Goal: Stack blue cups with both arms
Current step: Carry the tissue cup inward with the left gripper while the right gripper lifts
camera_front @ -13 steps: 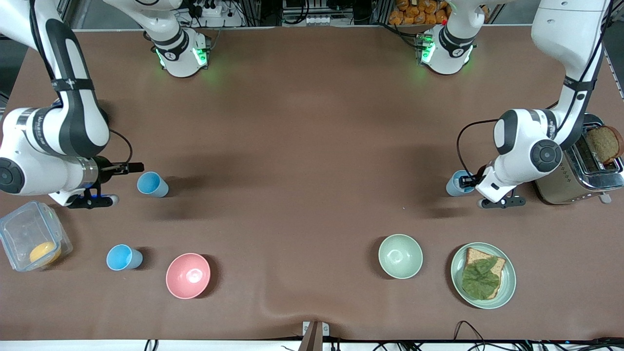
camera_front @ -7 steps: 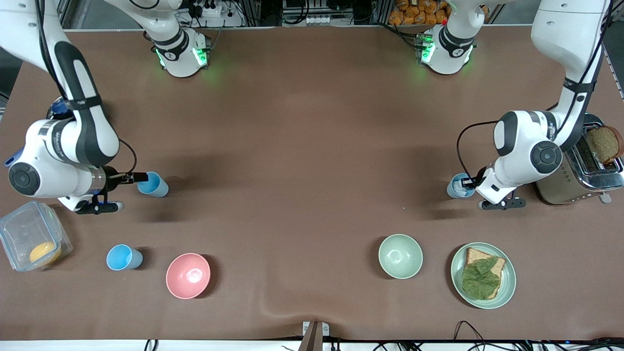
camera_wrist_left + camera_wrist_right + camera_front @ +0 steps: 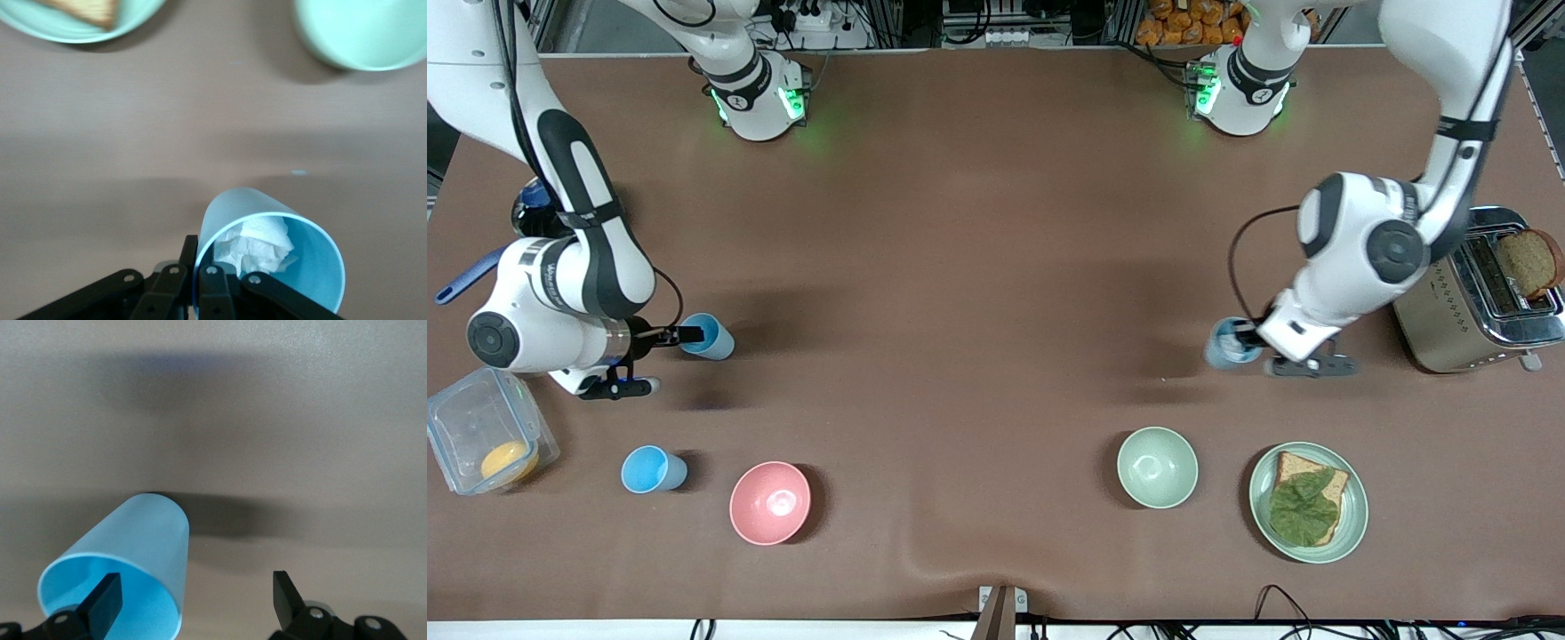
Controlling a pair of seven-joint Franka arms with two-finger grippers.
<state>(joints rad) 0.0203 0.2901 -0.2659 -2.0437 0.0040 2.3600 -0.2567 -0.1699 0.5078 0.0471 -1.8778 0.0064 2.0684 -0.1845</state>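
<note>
Blue plastic marks the three cups here. The left hand [image 3: 1249, 339] is pinched on the rim of a grey-blue cup [image 3: 1227, 345], one finger inside and one outside the wall; in the left wrist view that hand [image 3: 199, 280] grips the cup [image 3: 273, 257] just above the brown bench [image 3: 978, 267], and a crumpled white tissue [image 3: 257, 245] sits inside it. Whether the cup touches the bench I cannot tell. It is toward the left arm's end, beside a silver toaster [image 3: 1476, 302] with a slice of bread [image 3: 1528, 260] standing in its slot.

The right hand [image 3: 694, 335] is spread wide at the rim of a sky-blue cup [image 3: 710, 337] toward the right arm's end. The right wrist view shows one finger [image 3: 107, 600] inside the cup [image 3: 127, 577] and the other outside, well apart from the wall, so nothing is gripped.

A third cup [image 3: 652, 469] stands nearer the front camera, beside a pink bowl [image 3: 770, 502]. A clear box [image 3: 480, 427] holding something orange lies at the bench edge near the right arm. A pale green bowl [image 3: 1158, 468] and a green plate [image 3: 1352, 524] carrying bread topped with a leaf [image 3: 1303, 508] sit nearer the camera than the grey-blue cup.
</note>
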